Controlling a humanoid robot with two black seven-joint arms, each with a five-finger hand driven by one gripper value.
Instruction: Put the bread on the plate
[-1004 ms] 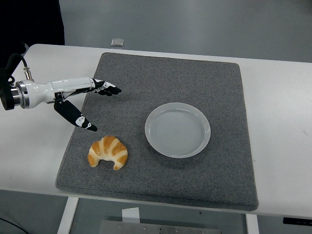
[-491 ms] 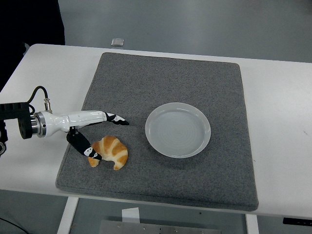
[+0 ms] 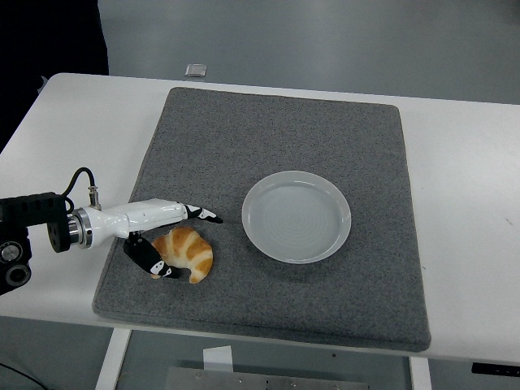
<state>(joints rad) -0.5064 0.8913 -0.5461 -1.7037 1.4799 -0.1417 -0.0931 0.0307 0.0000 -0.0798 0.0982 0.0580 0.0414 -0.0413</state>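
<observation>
Gray felt mat point(image 3: 268, 138) spread over the white table point(image 3: 463, 162), white plate point(image 3: 296, 216) right of centre and holding nothing. Croissant point(image 3: 185, 253) at the near-left part of the mat, well apart from the plate, long axis running left to right, both tips curling toward the near edge. Left hand point(image 3: 166, 236) straddling it, fingers point(image 3: 199, 214) along the far side, thumb on the near-left end, part open, not yet closed. Best pinched across the thick middle, gently, then lifted clear before swinging right.

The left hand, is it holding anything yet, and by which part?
Nothing held yet. The left hand brackets the croissant, thumb at its left end, fingers open over its top.
</observation>
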